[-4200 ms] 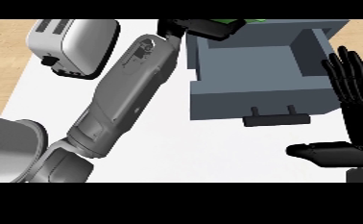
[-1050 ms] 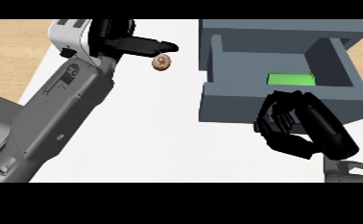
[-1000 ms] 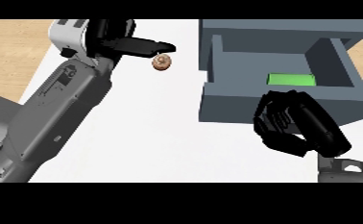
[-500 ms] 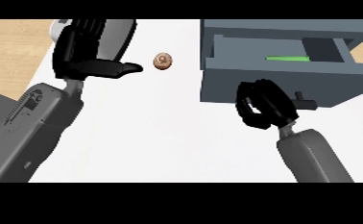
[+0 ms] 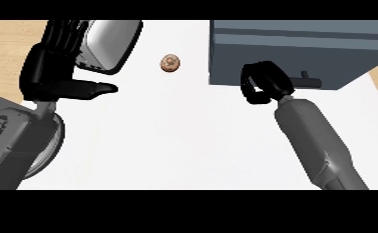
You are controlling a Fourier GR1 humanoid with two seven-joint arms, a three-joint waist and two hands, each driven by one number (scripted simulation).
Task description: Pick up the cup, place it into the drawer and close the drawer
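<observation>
Pressing against the front of the drawer [image 5: 291, 52], the right hand [image 5: 262, 83] has its fingers curled and holds nothing. The drawer looks nearly closed, and no cup shows. Left of the drawer, the left hand [image 5: 55, 72] rests open by the toaster [image 5: 111, 44], past a small brown donut [image 5: 170, 62]

cup: hidden | drawer [image 5: 295, 52]: cut by top, right edges | toaster [image 5: 111, 44]: partly behind left hand [image 5: 55, 74]

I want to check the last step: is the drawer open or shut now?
Not quite shut, it seems: the drawer shows a narrow gap behind its front, no inside visible. The right hand is against it.
</observation>
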